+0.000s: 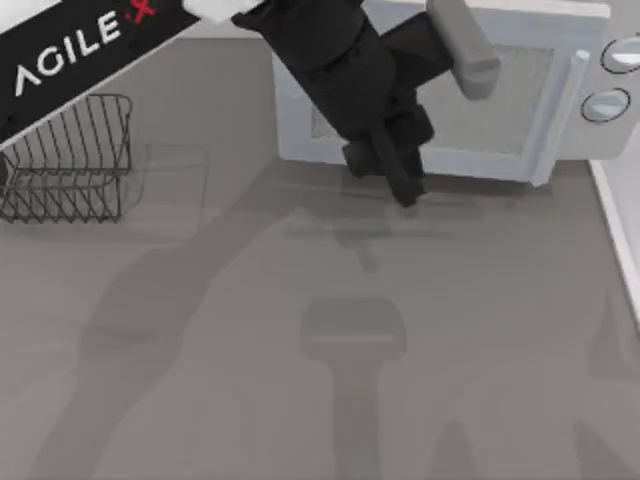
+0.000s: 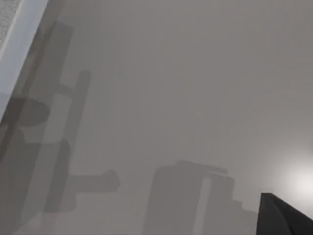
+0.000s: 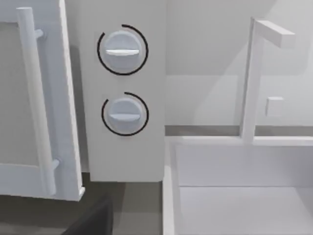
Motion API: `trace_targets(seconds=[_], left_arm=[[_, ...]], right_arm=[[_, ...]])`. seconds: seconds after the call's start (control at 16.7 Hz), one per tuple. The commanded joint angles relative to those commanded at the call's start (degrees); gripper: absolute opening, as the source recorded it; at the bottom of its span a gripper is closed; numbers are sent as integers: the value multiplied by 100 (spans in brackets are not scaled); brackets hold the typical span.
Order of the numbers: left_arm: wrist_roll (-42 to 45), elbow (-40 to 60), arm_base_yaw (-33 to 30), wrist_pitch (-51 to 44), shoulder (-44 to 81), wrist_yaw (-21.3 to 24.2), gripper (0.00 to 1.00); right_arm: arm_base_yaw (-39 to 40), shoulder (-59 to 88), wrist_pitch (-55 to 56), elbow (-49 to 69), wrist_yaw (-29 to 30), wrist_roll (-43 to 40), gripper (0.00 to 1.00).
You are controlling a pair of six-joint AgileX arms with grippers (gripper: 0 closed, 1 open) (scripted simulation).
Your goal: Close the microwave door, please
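Door: we see the door (image 1: 470, 95) at the far side of the table, right of centre, a white panel with a grey mesh window. In our right wrist view its right edge (image 3: 68, 98) stands slightly out from the microwave's front, so it looks not quite flush; how far ajar, we cannot tell.
Handle: a pale vertical bar, the handle (image 1: 560, 115), runs along the door's right edge; our right wrist view shows it (image 3: 36, 98) held off the panel on 2 short posts.
Knob panel: just right of the door is the knob panel (image 3: 124, 156) with 2 round knobs (image 3: 122, 49), one above the other.
Left gripper: our left gripper (image 1: 395, 180) hangs over the table just in front of the door's lower edge, left of the handle. Its black arm crosses the door's left half. We cannot tell whether its fingers are apart or together.
Left arm: a grey link of our left arm (image 1: 462, 45) lies over the door's upper part.
Table: the grey table (image 1: 200, 400) carries the arms' shadows.
Basket: a wire basket (image 1: 70, 160) sits at the far left, well apart from the door.
Sink: a white sink (image 3: 234, 191) with a faucet (image 3: 257, 78) lies right of the microwave.
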Motion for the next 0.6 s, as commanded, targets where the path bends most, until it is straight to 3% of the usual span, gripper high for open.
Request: trace_targets(seconds=[0.6], left_arm=[[-65,549,-145,72,232,-64,0]], right_arm=[[0,0,0,0,0,0,100]])
